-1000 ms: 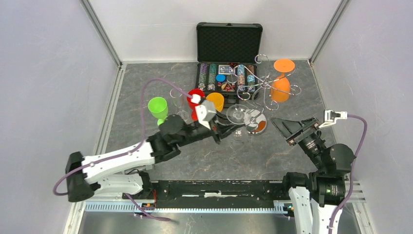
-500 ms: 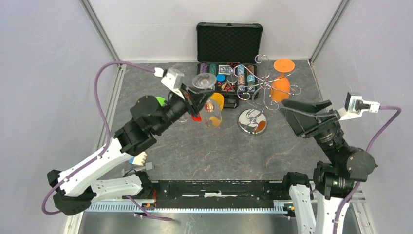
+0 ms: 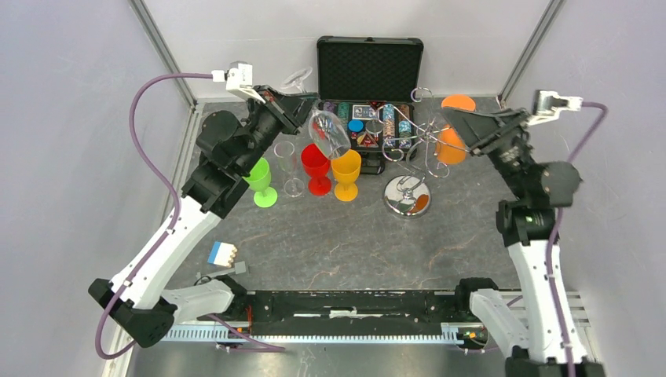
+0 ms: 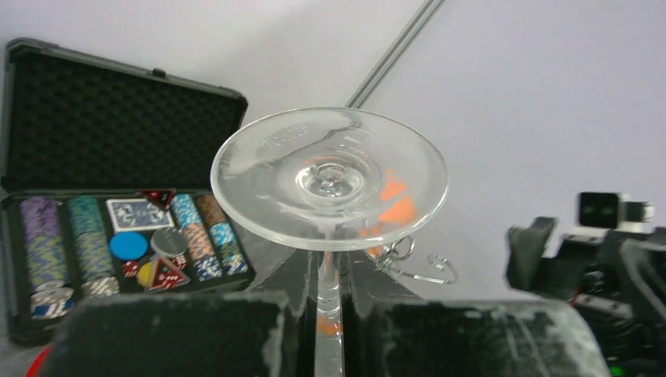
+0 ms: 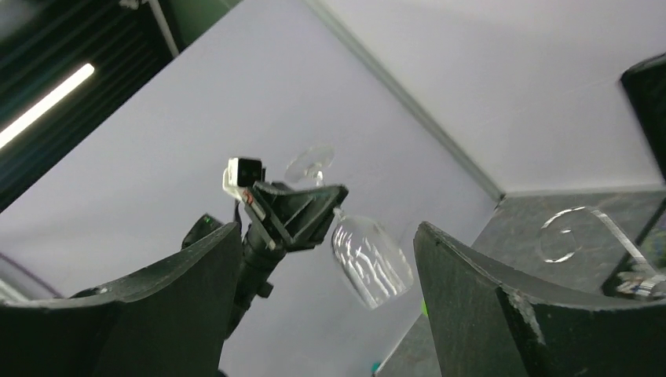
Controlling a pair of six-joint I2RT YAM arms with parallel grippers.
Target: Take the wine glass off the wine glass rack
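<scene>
Gripping the clear wine glass [image 3: 330, 133] by its thin stem in the clenched left pincer [image 3: 308, 110], bowl tilted down, aloft, well apart from the wine glass rack [image 3: 406, 196]. Looks light, stiff, slick, breakable: safest at the stem. Hovering the right pincer [image 3: 465, 124], spread wide, by the rack.

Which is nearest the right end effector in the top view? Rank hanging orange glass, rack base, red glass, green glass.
1. Hanging orange glass, beside the right end effector.
2. Rack base, centre.
3. Red glass, left of centre.
4. Green glass, farthest left.
</scene>
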